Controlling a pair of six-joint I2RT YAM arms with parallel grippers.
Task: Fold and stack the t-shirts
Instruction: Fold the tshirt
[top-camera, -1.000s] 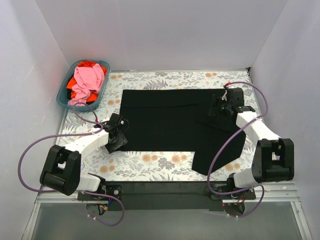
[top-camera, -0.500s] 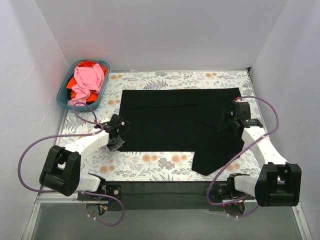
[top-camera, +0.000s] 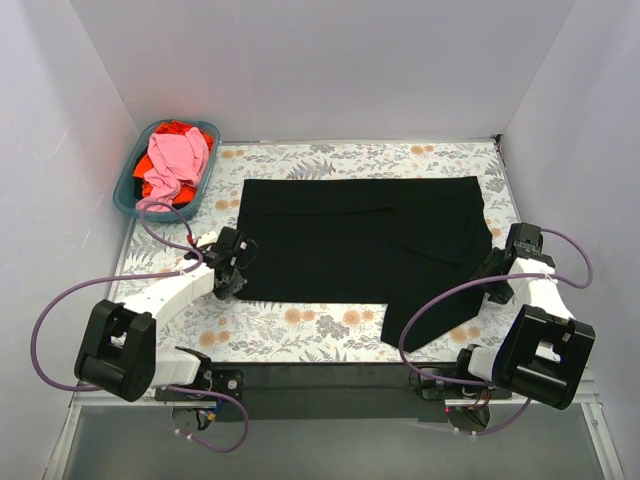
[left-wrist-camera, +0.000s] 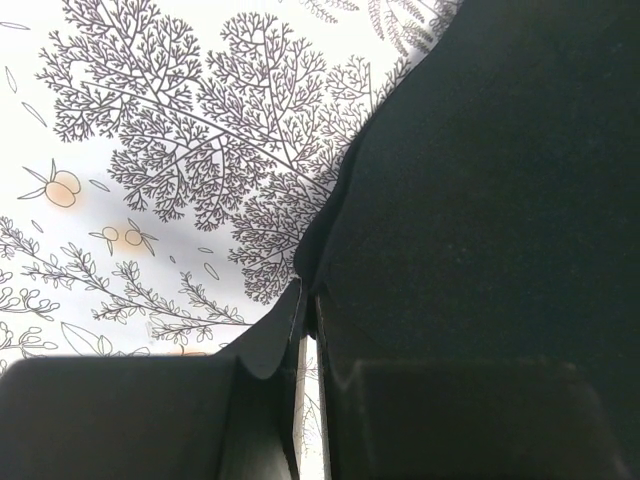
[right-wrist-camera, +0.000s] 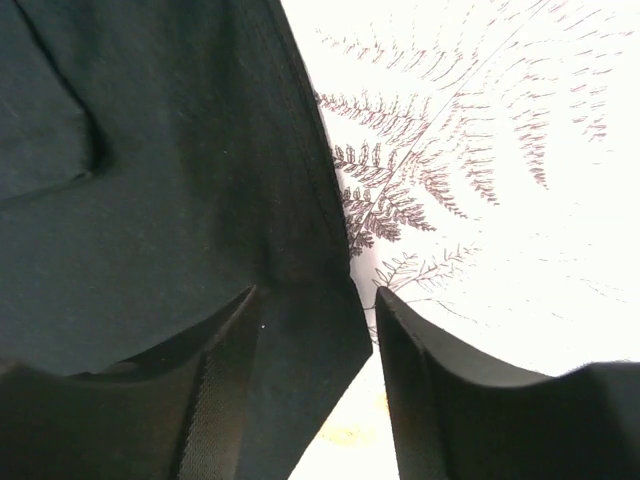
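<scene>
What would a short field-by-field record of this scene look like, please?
Main item: large plain black cloth t-shirt, spread on the floral-printed table
Left arm: left pincer shut on the black shirt's left edge
Right arm: right pincer open, fingers straddling the black shirt's right edge
Container: teal plastic basket at the far left corner
Container contents: crumpled pink cloth t-shirt lying over an orange-red cloth t-shirt
Folded stack: none visible yet
</scene>
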